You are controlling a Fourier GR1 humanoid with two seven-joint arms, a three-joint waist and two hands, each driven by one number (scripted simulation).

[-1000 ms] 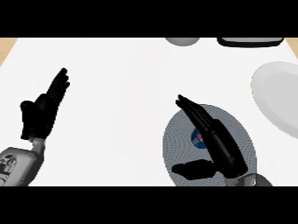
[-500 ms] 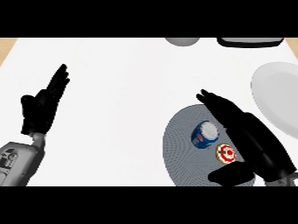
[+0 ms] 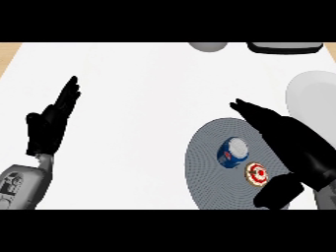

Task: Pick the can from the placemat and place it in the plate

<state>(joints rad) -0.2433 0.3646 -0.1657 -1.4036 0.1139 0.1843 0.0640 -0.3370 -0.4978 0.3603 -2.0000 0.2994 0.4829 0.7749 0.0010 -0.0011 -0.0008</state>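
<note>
Nearest the lower edge, the right hand (image 3: 301, 147) lies over the right side of the grey round placemat (image 3: 203, 167), fingers straight and released, beside but not holding the blue can (image 3: 232, 151), which lies on the mat next to a small red-and-white disc (image 3: 256, 173). At the left, the left hand (image 3: 50, 123) rests open, fingers up. Farther back on the white desk (image 3: 141, 83) the white plate (image 3: 319, 98) sits at the right edge, with a grey bowl (image 3: 208, 46) and a dark tray (image 3: 285, 47) along the far side.

Single head view, steeply down on white counter (image 3: 149, 98); forearms enter from lower edge.
</note>
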